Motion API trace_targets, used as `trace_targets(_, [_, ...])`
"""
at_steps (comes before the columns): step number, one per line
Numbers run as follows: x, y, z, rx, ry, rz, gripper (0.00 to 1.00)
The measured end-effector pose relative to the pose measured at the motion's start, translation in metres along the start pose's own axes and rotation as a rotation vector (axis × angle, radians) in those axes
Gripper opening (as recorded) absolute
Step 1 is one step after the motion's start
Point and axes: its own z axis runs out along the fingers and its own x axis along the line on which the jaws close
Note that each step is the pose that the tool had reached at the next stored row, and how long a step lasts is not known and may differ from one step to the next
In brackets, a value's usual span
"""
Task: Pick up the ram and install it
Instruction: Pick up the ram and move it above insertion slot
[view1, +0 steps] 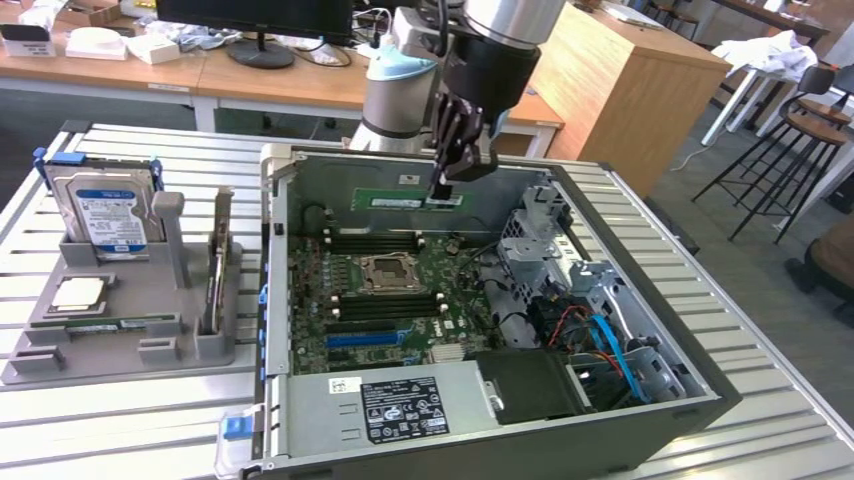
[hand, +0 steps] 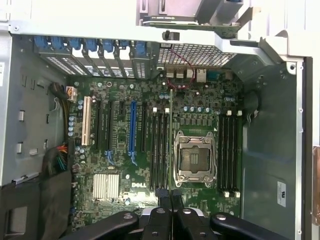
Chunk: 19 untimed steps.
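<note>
Where the ram is: the ram (view1: 400, 200) hangs in the air over the open computer case (view1: 276, 300), lying long-ways. It is not in any slot yet.
Claw: the claw (view1: 447, 192) is pinching the ram by its top edge, nearer the end on the exterior view's right than the middle.
From the wrist: the ram (hand: 171, 140) looks like a thin green line running out from the claw (hand: 171, 202). It points the same way as the black slots (hand: 159, 150) beside the square chip socket (hand: 195, 160).
Weight: it looks very light, so I think it is easy to carry.
Stiffness: it is a thin, hard board, so it will not flop. I think it could crack if pushed in crooked.
Fragile bits: the bottom edge that goes in the slot looks easy to hurt, so keep off it.
Best hold: the long top edge, squeezing the two flat sides. A hold near the middle would keep it more level.
Slipping: the sides look smooth, and with the hold off to one end I think the far end could dip.
Look-alike: a green strip (view1: 118, 324) lies in the grey tray (view1: 187, 352) on the surface (view1: 134, 430), well apart from the case. I cannot tell if it is a second stick.
</note>
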Motion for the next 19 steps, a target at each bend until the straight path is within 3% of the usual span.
trace_targets(8, [0.001,-0.0008,0.0135,0.0028,0.0001,0.000,0.12])
trace_targets(11, [0.002,-0.0019,0.0322,0.0032,0.0000,0.000,0.12])
trace_targets(19, [0.002,-0.0024,0.0408,0.0032,0.0001,0.001,0.12])
